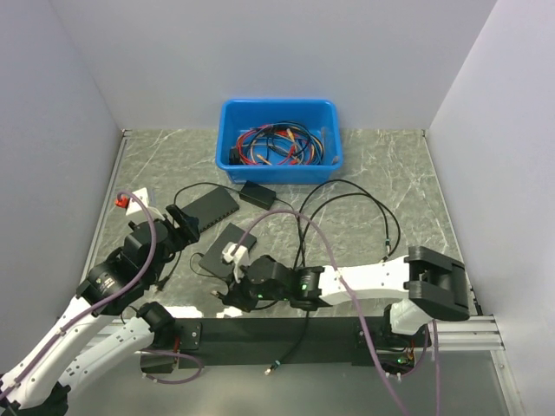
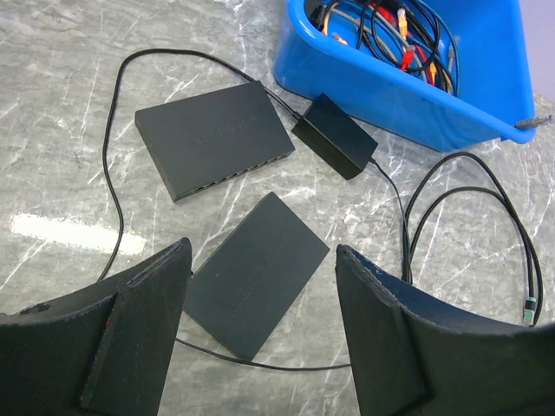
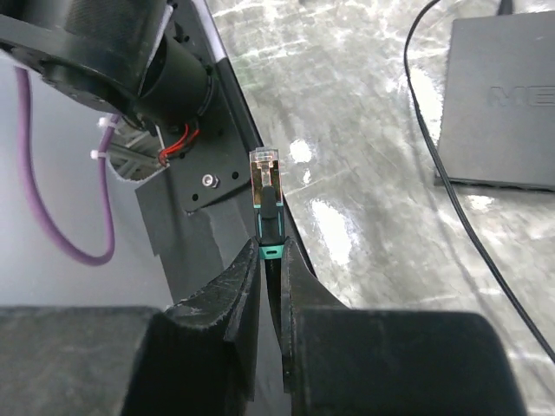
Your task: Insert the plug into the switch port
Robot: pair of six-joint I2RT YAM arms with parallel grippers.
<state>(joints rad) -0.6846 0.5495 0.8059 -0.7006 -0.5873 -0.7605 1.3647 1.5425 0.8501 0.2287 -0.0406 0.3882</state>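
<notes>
My right gripper is shut on the plug, a black connector with a teal collar and a brass tip that sticks out beyond the fingertips. In the top view this gripper hovers low near the table's front edge, by the left arm's base. The switch is a flat black box with a row of ports along its near edge; it lies further back and to the left. My left gripper is open and empty above the table, near the switch.
A second flat black box lies between the switch and my right gripper. A black brick adapter sits beside the blue bin of red and blue cables. Black cable loops lie on the right, and a loose teal-collared end.
</notes>
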